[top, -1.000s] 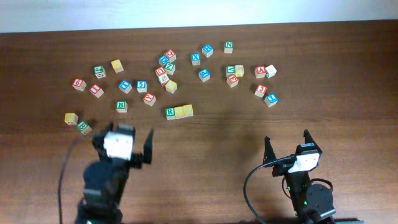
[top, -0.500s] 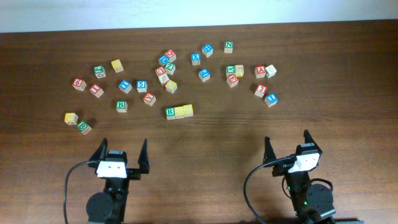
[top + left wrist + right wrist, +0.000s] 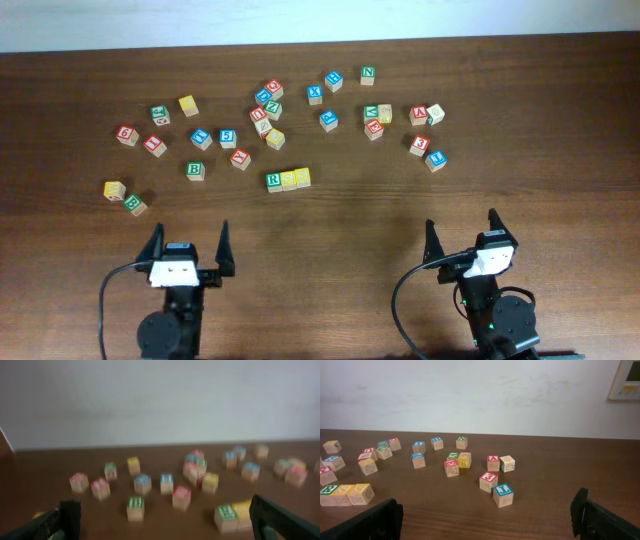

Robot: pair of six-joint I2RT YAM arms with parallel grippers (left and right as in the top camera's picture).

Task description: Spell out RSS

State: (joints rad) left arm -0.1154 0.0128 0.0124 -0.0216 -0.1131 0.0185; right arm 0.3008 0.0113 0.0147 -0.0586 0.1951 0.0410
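Observation:
The R cube (image 3: 273,181), green face with a white letter, sits in a row with two yellow-faced S cubes (image 3: 289,179) (image 3: 302,177) near the table's middle, touching side by side. The row shows at the right wrist view's lower left: R (image 3: 327,494), S (image 3: 343,494), S (image 3: 362,493). In the blurred left wrist view the R cube (image 3: 226,516) and one yellow cube (image 3: 242,510) show at lower right. My left gripper (image 3: 189,235) (image 3: 164,510) is open and empty near the front edge. My right gripper (image 3: 461,225) (image 3: 487,510) is open and empty at front right.
Several other letter cubes lie scattered across the far half of the table. A green B cube (image 3: 195,170) lies left of the row. A yellow cube (image 3: 114,189) and another green B cube (image 3: 134,204) lie at far left. A blue-faced cube (image 3: 503,495) is nearest my right gripper.
My left arm has drawn back toward the front edge and straightened, its open fingers now pointing at the cubes. The right arm and the cubes have not moved.

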